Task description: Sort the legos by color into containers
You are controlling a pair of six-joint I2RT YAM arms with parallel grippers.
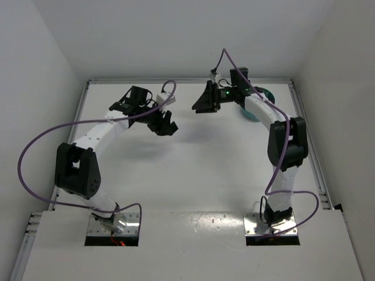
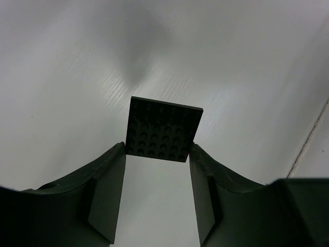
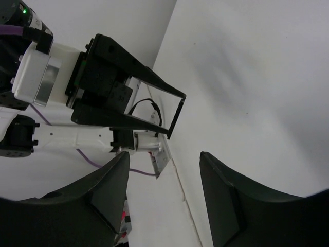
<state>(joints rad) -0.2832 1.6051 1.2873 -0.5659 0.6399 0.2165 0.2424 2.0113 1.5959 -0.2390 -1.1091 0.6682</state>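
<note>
Lego plate, dark, pinched aloft in left gripper jaws; right gripper spread, empty. Judged next: hand over to right gripper.

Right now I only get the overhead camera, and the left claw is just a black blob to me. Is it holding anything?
Observer: Yes. Its own wrist camera shows the left claw shut on a dark studded plate, square and pinched by its two side edges.
Visitor: And the right claw?
Observer: The right claw is open and empty; its wrist camera looks straight through the gap.
Visitor: What does it look at?
Observer: At the left claw. From there the plate shows edge-on, as a thin dark line.
</note>
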